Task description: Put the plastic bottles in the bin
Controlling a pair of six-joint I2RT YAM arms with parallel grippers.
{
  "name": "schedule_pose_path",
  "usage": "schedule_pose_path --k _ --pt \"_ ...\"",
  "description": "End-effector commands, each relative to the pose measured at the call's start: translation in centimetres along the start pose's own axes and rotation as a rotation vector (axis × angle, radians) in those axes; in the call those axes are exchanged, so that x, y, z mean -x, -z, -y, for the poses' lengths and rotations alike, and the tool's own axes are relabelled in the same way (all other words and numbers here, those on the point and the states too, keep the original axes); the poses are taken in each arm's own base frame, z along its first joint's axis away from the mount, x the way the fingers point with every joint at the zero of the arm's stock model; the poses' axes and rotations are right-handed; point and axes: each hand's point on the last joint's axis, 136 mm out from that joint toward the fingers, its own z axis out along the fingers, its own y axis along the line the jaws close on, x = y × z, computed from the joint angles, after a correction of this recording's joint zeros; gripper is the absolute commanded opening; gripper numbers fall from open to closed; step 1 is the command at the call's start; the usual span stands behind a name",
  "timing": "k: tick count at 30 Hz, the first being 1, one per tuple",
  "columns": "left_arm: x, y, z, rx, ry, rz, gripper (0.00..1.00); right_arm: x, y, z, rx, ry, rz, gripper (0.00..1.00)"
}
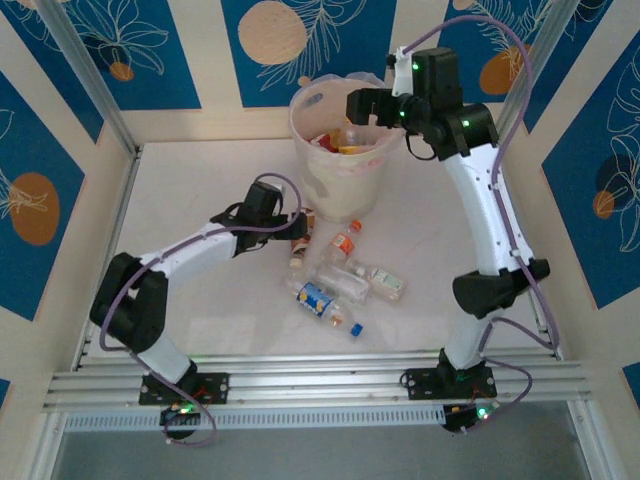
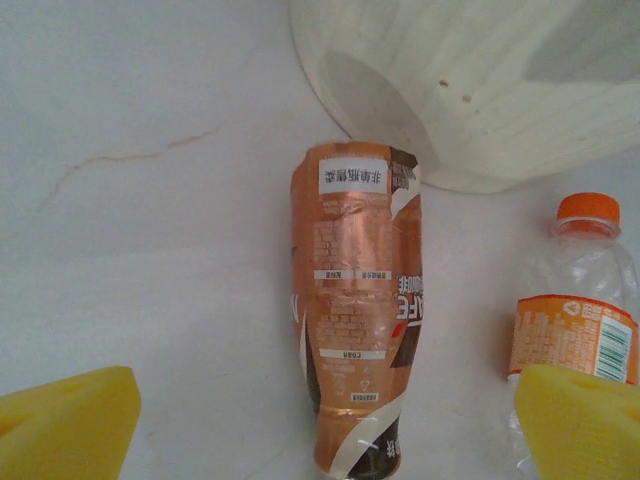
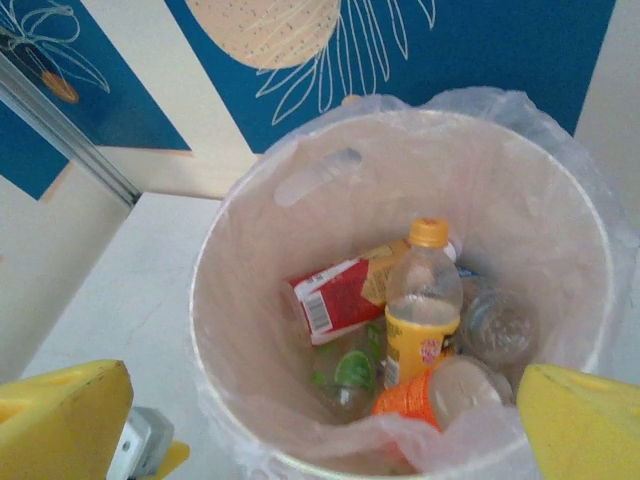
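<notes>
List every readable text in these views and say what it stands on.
"AFE": large letters running across the copper-brown bottle, cut off at its edge.
White sticker on that bottle: Chinese characters, too blurred to read.
Orange-labelled bottle: barcode and fine print, too small.
Red label in the bin: barcode, no legible words.

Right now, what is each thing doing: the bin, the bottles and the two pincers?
Bin: upright, partly full of bottles.
Brown bottle: lying on the table, not gripped.
Orange-capped bottle: lying on the table, cap on.
Left pincer: open, empty.
Right pincer: open, empty, over the bin.
</notes>
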Motion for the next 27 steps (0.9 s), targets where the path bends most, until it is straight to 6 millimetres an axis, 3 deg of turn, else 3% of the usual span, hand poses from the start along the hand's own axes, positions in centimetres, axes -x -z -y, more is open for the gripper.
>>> schedule_pose_path --k 1,10,16,27 --pt "-0.5 -1.2 1.3 -0.029 0.006 -0.017 0.97 0.5 1.9 0.0 -0.04 0.023 0.073 0.99" --pt "-1.6 -4.0 1.2 0.017 -0.02 -0.072 0.98 -1.7 4.7 0.5 -0.071 -0.013 0.12 0.99" --pt "-1.7 -5.3 1.2 0.031 -0.03 -0.095 0.98 -2.8 5.3 0.6 -0.075 -0.03 0.119 0.99" --pt "-2.2 -7.2 0.2 0.09 -0.018 -0.123 0.9 -3.1 5.7 -0.1 -0.065 -0.017 0.128 0.99"
